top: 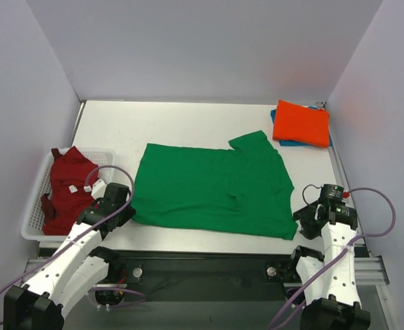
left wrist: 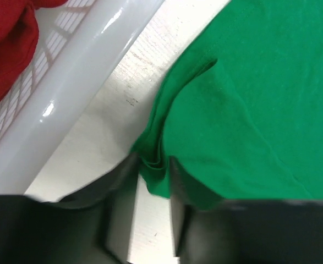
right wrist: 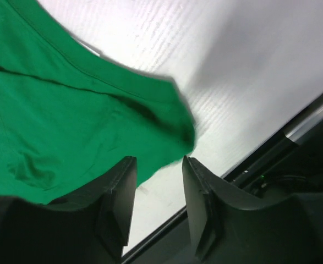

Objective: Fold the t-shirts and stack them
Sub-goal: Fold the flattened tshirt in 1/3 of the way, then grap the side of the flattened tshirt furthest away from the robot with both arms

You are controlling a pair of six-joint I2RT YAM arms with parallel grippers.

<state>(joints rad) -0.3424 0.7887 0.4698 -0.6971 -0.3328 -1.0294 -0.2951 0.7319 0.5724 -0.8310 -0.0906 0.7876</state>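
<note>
**Inspector:** Status of the claws?

**Assessor:** Left gripper (left wrist: 150, 168): jaws opening around a bunched fold at the lower-left corner of the green t-shirt (top: 208, 189), with both fingers touching cloth. I judge it not pinched. Right gripper (right wrist: 157, 165): jaws apart, above the lower-right corner, which lies flat on the table (top: 188, 120). No hold there yet.

**Inspector:** Location of the item?

**Assessor:** Spread flat across the middle of the top view. 1 sleeve points toward the upper right, where an orange-red t-shirt (top: 301, 124) sits folded on a blue t-shirt (top: 330, 139). A dark red t-shirt (top: 67, 185) lies crumpled in the white basket (top: 33, 223) at the left.

**Inspector:** Handling?

**Assessor:** Light, limp cotton with no stiffness. In my judgement it will sag from whichever points hold it, and a single layer may slip out of a shallow pinch. I recommend holds at the 2 lower corners, with the stitched edge well between the fingers.

**Inspector:** Edges and clearance?

**Assessor:** The left corner lies just beside the basket wall, not touching it, so room is tight on that side. The right corner sits near the table's lower edge, with a dark rail below. Open table lies above the shirt, toward the top of the frame. The folded pile is near the raised sleeve, so a fold carried upward should keep left of it.
</note>
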